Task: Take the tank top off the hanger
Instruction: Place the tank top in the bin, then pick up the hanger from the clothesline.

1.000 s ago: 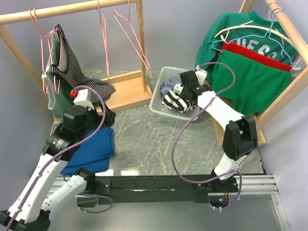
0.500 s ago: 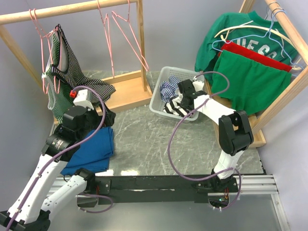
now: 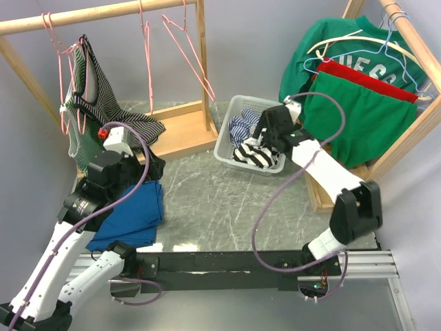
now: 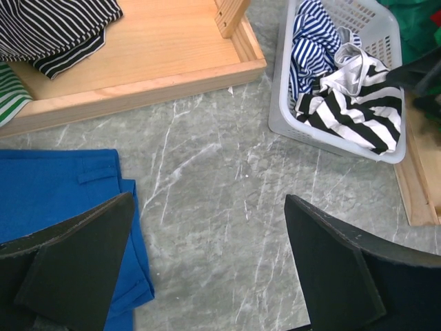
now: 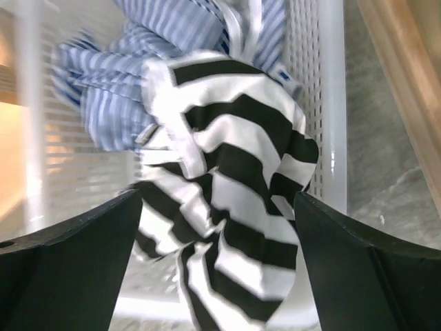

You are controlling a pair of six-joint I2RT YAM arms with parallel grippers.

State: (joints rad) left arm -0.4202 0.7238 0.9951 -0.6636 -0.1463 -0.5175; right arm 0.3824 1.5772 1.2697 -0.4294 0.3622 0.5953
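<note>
A black-and-white striped tank top (image 3: 252, 154) lies crumpled in the white basket (image 3: 224, 149), free of any hanger. My right gripper (image 3: 267, 135) hovers just above it, open; in the right wrist view the top (image 5: 234, 179) lies below the spread jaws of the gripper (image 5: 217, 269), untouched. Bare pink hangers (image 3: 186, 52) hang on the left rack. My left gripper (image 4: 207, 269) is open over the grey table, empty, with a blue cloth (image 4: 62, 193) under its left finger.
Green-striped and dark striped tops (image 3: 93, 96) hang at the left rack's end above its wooden base (image 4: 138, 55). A blue-striped garment (image 5: 110, 103) shares the basket. Green and red clothes (image 3: 358, 103) hang on the right rack.
My right gripper has opened and let the black-and-white top drop into the basket, and its elbow has swung out to the right. The left arm has not moved.
</note>
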